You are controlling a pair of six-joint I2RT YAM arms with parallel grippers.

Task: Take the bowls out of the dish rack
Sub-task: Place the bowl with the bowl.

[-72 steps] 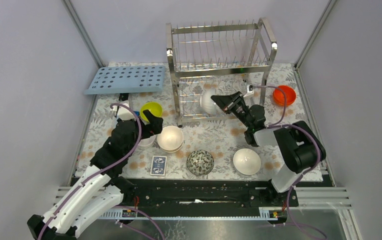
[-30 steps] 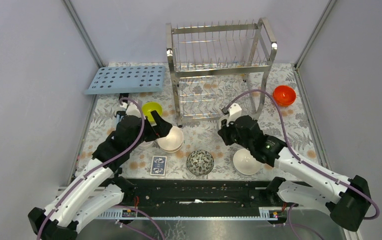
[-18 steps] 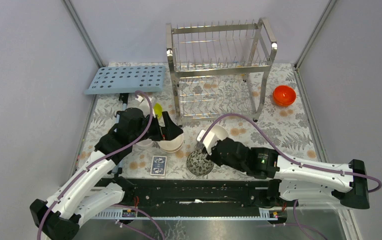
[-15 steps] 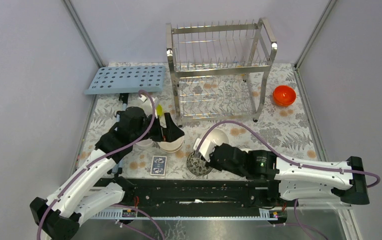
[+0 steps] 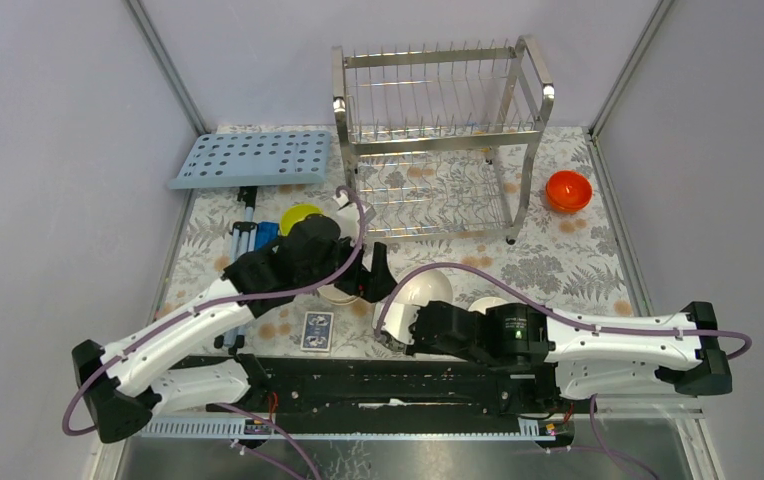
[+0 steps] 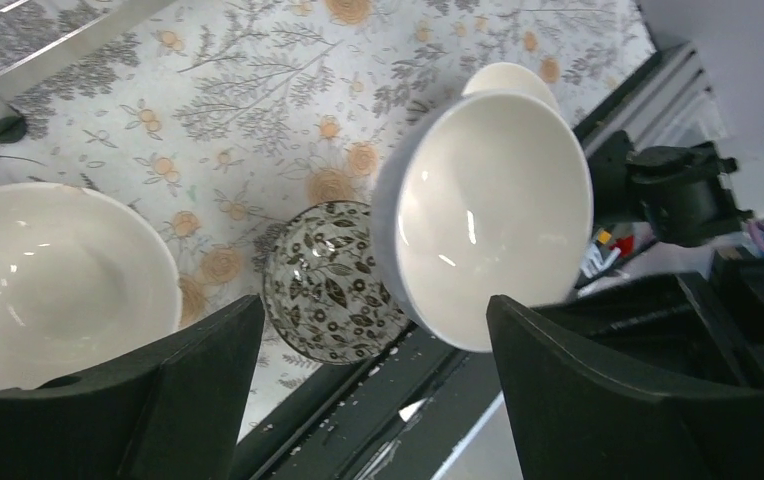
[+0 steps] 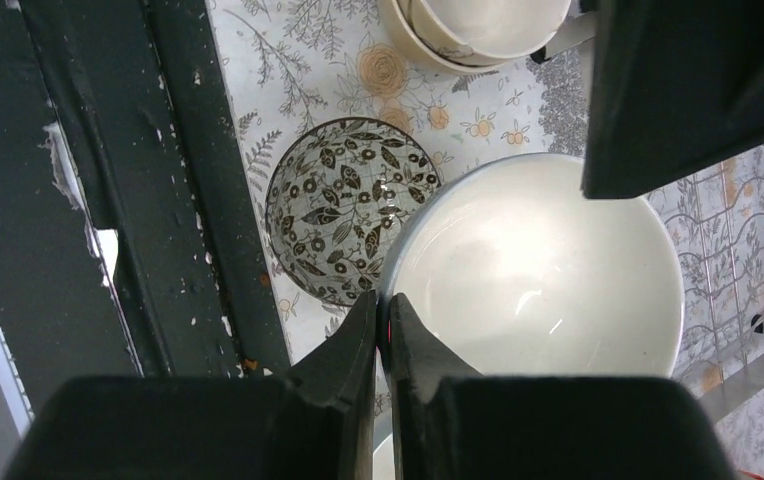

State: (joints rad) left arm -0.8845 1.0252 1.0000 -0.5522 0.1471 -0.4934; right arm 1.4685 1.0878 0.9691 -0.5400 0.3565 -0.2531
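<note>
While the right gripper is pinching the rim of a white bowl, fingers pressed tight on the edge, that bowl is hanging tilted over the flowered tablecloth, out of the dish rack and toward 6 o'clock from it, near the front edge.

- Right wrist view: only this one is showing the pinch on the rim. A dark patterned bowl is sitting on the cloth at 10 o'clock of the held bowl, and the held rim is overlapping its edge. Cannot tell if they are touching.
- Left wrist view: the left gripper is hovering with its fingers spread wide and nothing between them. It is looking down on the held bowl's open side and on the patterned bowl. A second white bowl is peeking out behind the held one at 12 o'clock. Stacked beige bowls are sitting at 9 o'clock.
- Top view: the arms and the held bowl are covering the patterned bowl here. Only this view is showing the wider layout:
  - the rack is standing at 12 o'clock of the table
  - an orange-red bowl is sitting at 2 o'clock
  - a yellow-green bowl is sitting at 9 o'clock
  - a light-blue perforated tray is lying at 10 o'clock
  - a card box is lying at 7 o'clock
</note>
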